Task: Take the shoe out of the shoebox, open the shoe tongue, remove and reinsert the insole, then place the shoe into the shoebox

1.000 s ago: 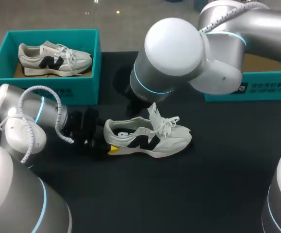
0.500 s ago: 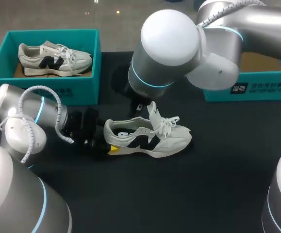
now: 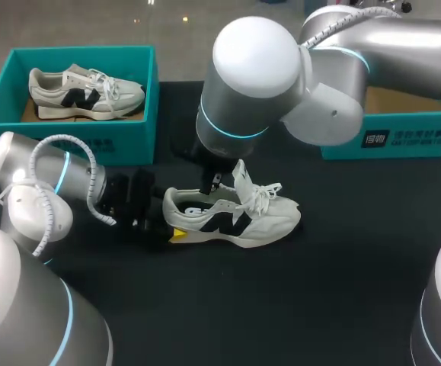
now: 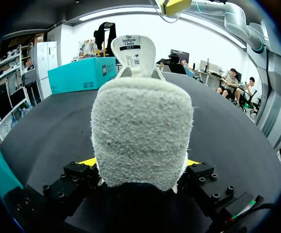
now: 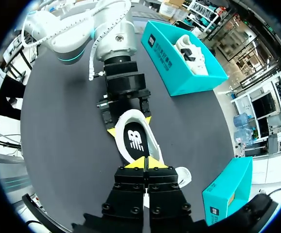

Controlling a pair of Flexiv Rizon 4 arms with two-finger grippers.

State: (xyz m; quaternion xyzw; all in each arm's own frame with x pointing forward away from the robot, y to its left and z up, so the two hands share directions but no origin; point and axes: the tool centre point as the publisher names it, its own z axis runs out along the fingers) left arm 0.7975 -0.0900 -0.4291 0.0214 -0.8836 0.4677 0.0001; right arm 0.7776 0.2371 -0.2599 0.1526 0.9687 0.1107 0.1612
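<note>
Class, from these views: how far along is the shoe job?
Done: the white sneaker lies on the black table, tongue up. In hand: left gripper clamps its heel; shut right gripper hovers over the opening, black insole inside. Left, apparently: insole out and in, then reboxing.

**Heel end blocked, toe end open**

My left fingers (image 3: 177, 234) box in the heel of the white-and-grey mesh sneaker (image 3: 235, 217), and my bulky silver right arm (image 3: 254, 76) hangs over its collar. The teal cardboard shoebox (image 3: 121, 141) walls off the far left. The black surface (image 3: 334, 297) past the toe lies open.
</note>
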